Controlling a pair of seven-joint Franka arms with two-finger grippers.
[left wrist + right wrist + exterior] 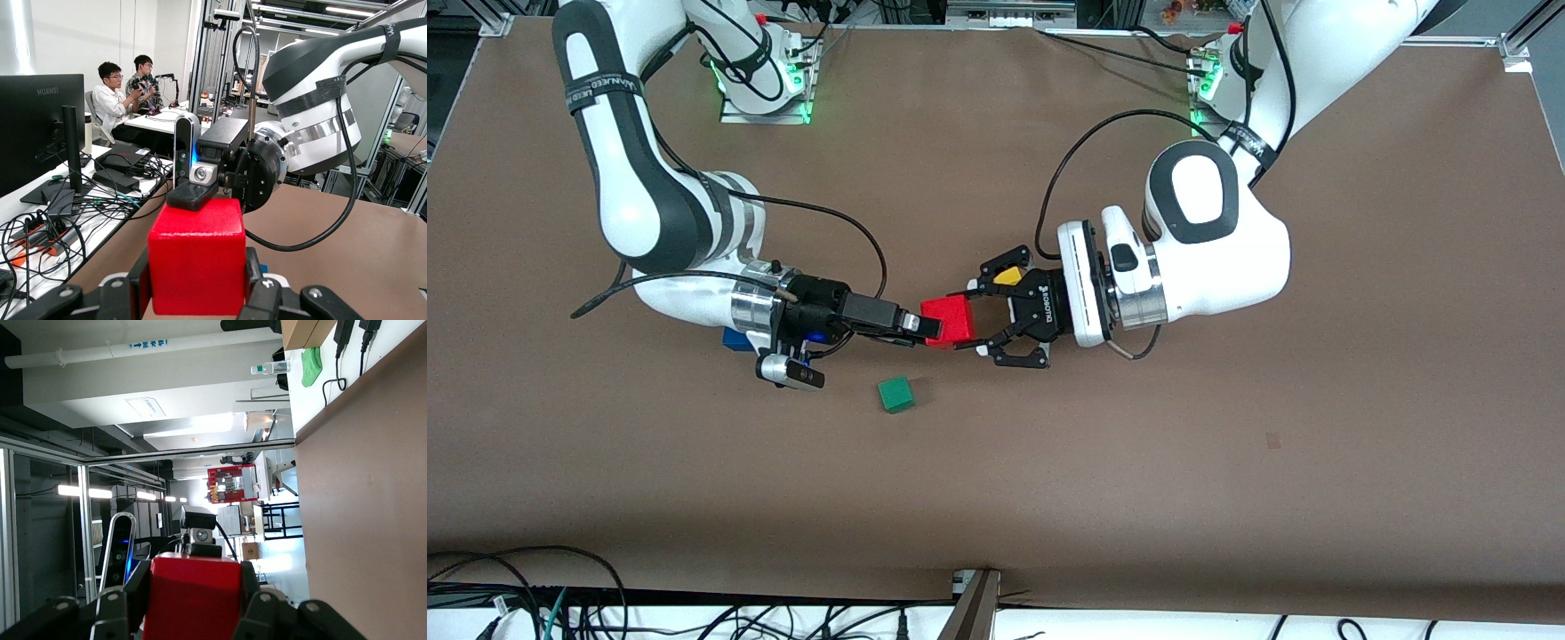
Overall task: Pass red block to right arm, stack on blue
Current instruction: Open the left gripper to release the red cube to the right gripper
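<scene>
Both the left gripper (pixel 971 322) and right gripper (pixel 930 328) clamp the red block (pixel 950 321) over the table; an early left release risks dropping it beside the green cube (pixel 895 395).

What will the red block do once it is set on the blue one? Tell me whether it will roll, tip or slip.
The red block, held over the table by both the left gripper and the right gripper, has flat faces and square edges, so it probably won't roll. It looks rigid, showing no denting. Its smooth sides might slip, so land it squarely on the blue block.
</scene>
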